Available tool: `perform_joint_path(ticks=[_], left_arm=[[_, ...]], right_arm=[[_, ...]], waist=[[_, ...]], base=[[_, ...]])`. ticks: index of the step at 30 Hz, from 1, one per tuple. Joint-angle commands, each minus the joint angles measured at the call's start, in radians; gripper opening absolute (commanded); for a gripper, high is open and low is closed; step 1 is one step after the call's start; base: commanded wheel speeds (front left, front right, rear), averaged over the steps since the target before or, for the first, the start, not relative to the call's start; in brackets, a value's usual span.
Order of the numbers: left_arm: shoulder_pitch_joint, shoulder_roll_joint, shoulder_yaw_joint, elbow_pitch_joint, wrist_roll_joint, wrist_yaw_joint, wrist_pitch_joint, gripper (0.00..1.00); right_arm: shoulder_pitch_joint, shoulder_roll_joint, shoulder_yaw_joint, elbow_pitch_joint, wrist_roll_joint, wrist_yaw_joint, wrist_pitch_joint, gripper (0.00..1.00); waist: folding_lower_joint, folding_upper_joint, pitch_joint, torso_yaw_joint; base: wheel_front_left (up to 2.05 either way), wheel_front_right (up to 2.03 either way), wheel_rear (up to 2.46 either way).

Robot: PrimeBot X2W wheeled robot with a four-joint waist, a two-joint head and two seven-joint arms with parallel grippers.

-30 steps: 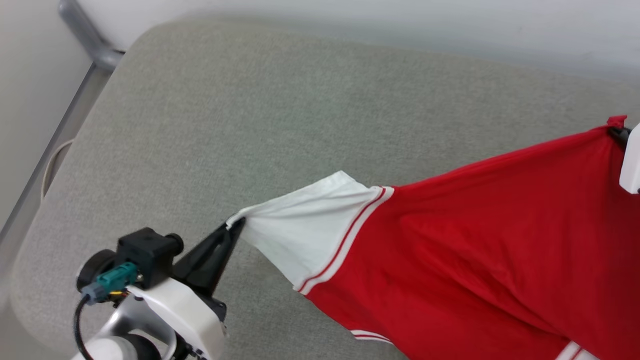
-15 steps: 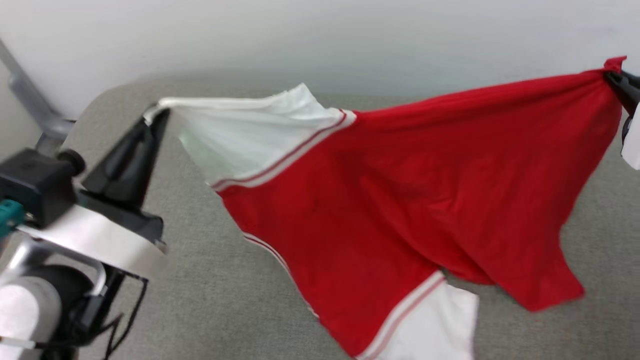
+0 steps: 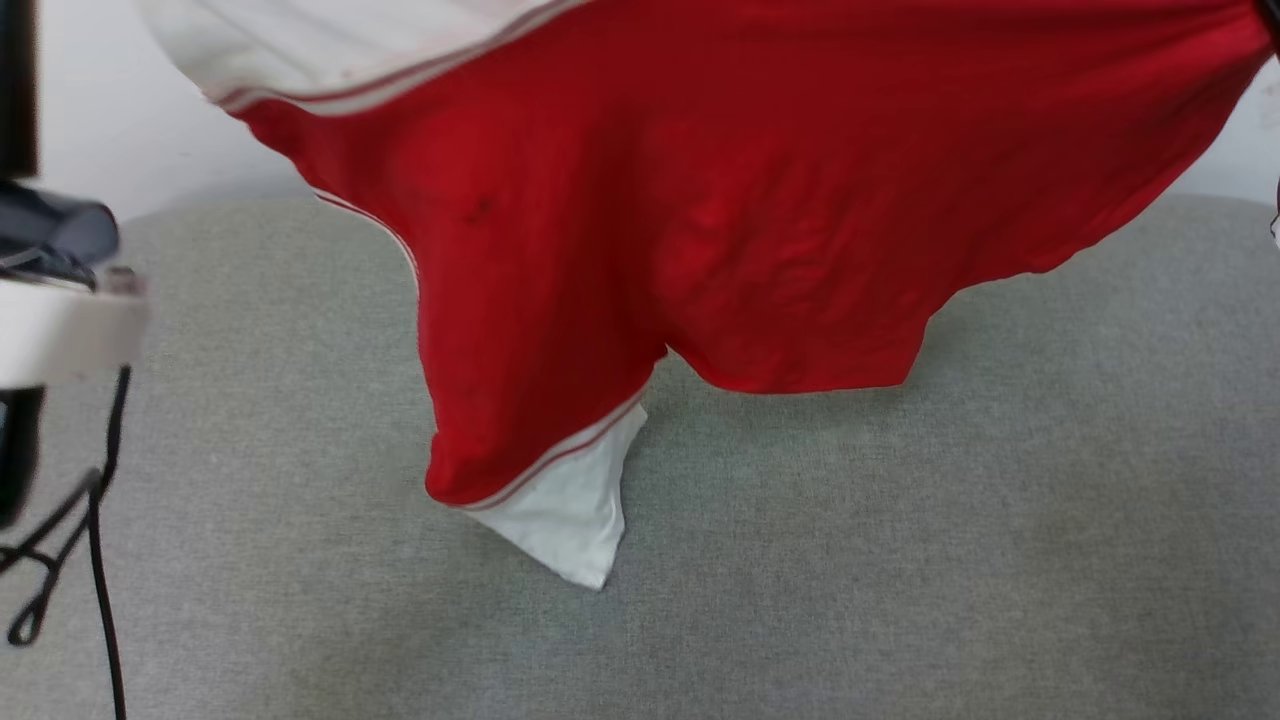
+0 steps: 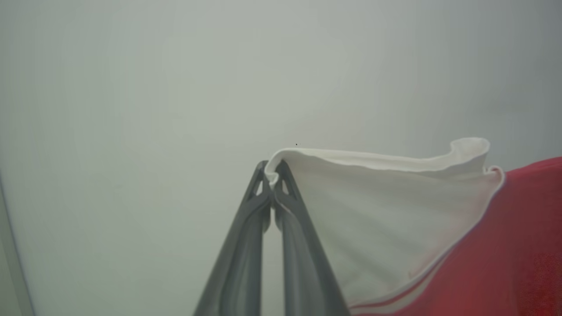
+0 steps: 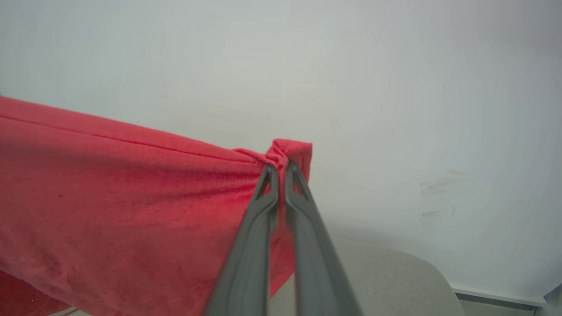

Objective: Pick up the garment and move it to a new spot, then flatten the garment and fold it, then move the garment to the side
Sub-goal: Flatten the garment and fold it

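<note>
Grey cushion [image 3: 900, 560]. One garment [image 3: 750, 200] aloft; left gripper [image 4: 273, 175] clamps white sleeve [image 4: 373, 210], right gripper [image 5: 281, 169] clamps red corner [image 5: 290, 151]. Black cable [image 3: 100, 560] at cushion's left edge.

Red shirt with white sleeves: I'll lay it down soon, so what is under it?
Below the hanging red short-sleeved shirt shows a grey fabric cushion; the white sleeve tip hangs toward it. The cushion's back part is hidden by the cloth.
</note>
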Motion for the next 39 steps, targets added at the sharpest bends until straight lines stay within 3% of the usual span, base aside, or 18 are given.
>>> perform_joint_path(ticks=[1, 9, 16, 23, 29, 35, 36, 39], left_arm=[[-0.018, 0.002, 0.009, 0.004, 0.004, 0.0, -0.007, 0.0], [-0.238, 0.037, 0.031, 0.076, 0.025, -0.051, -0.02, 0.0], [-0.502, 0.084, -0.022, 0.241, 0.063, -0.176, -0.017, 0.0], [-0.815, 0.074, -0.095, 0.439, 0.123, -0.287, 0.003, 0.0], [-1.1, 0.002, -0.182, 0.667, 0.21, -0.335, -0.065, 0.0], [-1.34, -0.092, -0.235, 0.952, 0.302, -0.328, -0.223, 0.0], [-1.398, -0.129, -0.252, 1.066, 0.325, -0.324, -0.287, 0.0], [-1.388, -0.169, -0.274, 1.158, 0.328, -0.33, -0.341, 0.0]], right_arm=[[-0.014, -0.005, 0.0, -0.005, -0.005, -0.001, -0.004, 0.0], [-0.098, 0.017, -0.053, -0.063, -0.042, -0.002, -0.047, 0.0], [-0.24, 0.029, -0.08, -0.044, -0.114, -0.002, -0.1, 0.0], [-0.463, 0.068, -0.079, 0.094, -0.185, -0.002, -0.15, 0.0], [-0.674, 0.058, -0.092, 0.273, -0.277, -0.002, -0.238, 0.0], [-0.867, 0.071, -0.157, 0.473, -0.396, -0.003, -0.365, 0.0], [-0.937, 0.089, -0.188, 0.557, -0.461, -0.003, -0.428, 0.0], [-0.98, 0.119, -0.222, 0.639, -0.521, -0.003, -0.502, 0.0]], waist=[[0.0001, -0.0001, 0.011, -0.007], [0.0001, -0.0001, 0.119, -0.024], [0.0001, -0.0001, 0.271, -0.013], [0.0001, -0.0001, 0.416, -0.007], [0.0001, -0.0001, 0.518, 0.016], [0.0001, -0.0001, 0.59, 0.037], [0.0001, -0.0001, 0.621, 0.046], [0.0001, -0.0001, 0.653, 0.057]], base=[[0.0, 0.0, 0.0], [0.0, 0.0, 0.0], [0.0, 0.0, 0.0], [0.0, 0.0, 0.0], [0.0, 0.0, 0.0], [0.0, 0.0, 0.0], [0.0, 0.0, 0.0], [0.0, 0.0, 0.0]])
